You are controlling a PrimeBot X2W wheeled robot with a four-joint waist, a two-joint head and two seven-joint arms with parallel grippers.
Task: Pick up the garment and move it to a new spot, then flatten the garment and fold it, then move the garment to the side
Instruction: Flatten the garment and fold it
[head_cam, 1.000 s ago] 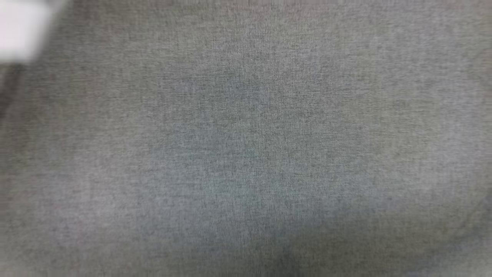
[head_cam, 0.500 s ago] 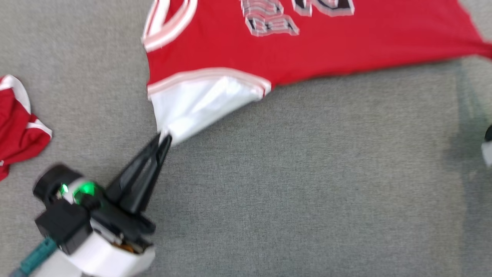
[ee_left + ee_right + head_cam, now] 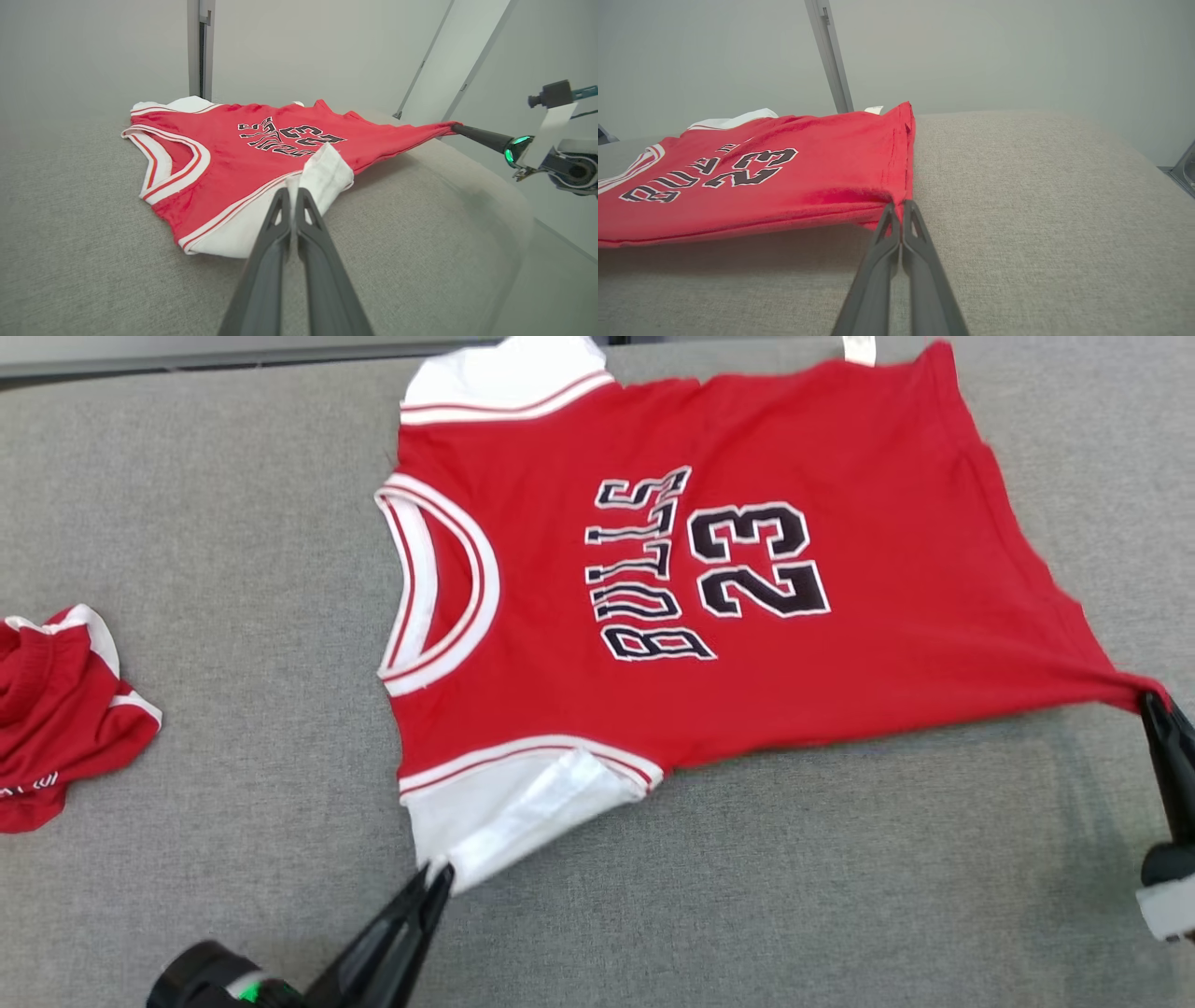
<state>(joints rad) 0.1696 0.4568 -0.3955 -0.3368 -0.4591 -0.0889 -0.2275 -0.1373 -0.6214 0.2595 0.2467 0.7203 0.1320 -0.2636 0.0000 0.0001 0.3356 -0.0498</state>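
Since 0.5 s ago the head camera has swung; the jersey has been drawn toward the robot. The jersey [image 3: 840, 691] now shows whole, where only its near part was in frame. The left gripper [image 3: 435, 875] keeps the same hold on the white sleeve.

Jersey [image 3: 224, 154]: red knit with white sleeves, and red-and-white striped trim at the neck and armholes. It carries black lettering edged in white, "BULLS" and "23". It lies face up on the grey woven surface [image 3: 794, 896], neck toward the robot's left and hem toward its right. The body is largely flat with fine creases. The near edge [image 3: 784, 196] is raised off the surface, casts a shadow beneath and is drawn taut. The near hem corner is pulled to a point.

Left gripper [image 3: 290, 192]: it enters low from the lower left of the head view, angled up and right. Its 2 fingers are pressed together on the corner of the near white sleeve.

Right gripper [image 3: 1150, 702]: it sits at the right edge of the head view, pointing up that view. Its 2 fingers [image 3: 899, 206] are pinched on the red hem corner.

A second garment [image 3: 56, 719], red with white trim, lies crumpled at the left edge, well apart from the jersey.
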